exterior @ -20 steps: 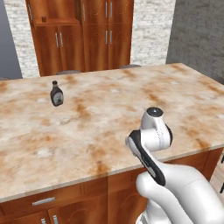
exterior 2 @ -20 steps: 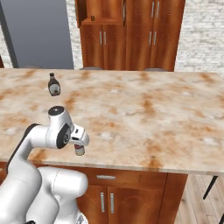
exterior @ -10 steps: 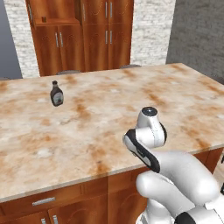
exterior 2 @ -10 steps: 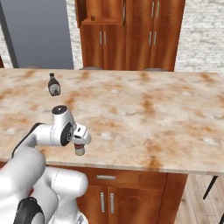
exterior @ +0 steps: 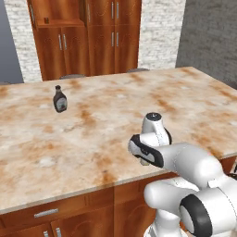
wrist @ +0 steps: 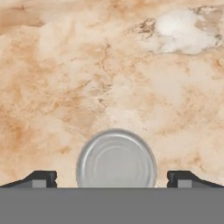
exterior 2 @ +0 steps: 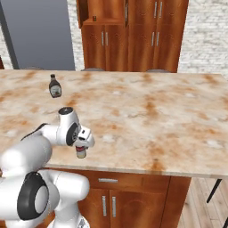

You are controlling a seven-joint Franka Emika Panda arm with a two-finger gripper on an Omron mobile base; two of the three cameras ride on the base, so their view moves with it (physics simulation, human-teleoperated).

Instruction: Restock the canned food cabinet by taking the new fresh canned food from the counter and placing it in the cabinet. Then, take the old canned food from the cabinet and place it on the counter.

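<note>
Grey-topped can (wrist: 116, 158) sits between the wide-spread gripper (wrist: 112, 178) fingertips.

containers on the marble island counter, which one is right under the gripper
The small red can with a grey metal top, between the open gripper fingers at the near edge; the dark brown bottle stands far off.

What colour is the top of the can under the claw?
Grey metal with faint rings; the can top shows best in the hand view.

Dark brown bottle (exterior: 59, 99), upright; grey wall panel (exterior 2: 38, 35) beyond.
</note>
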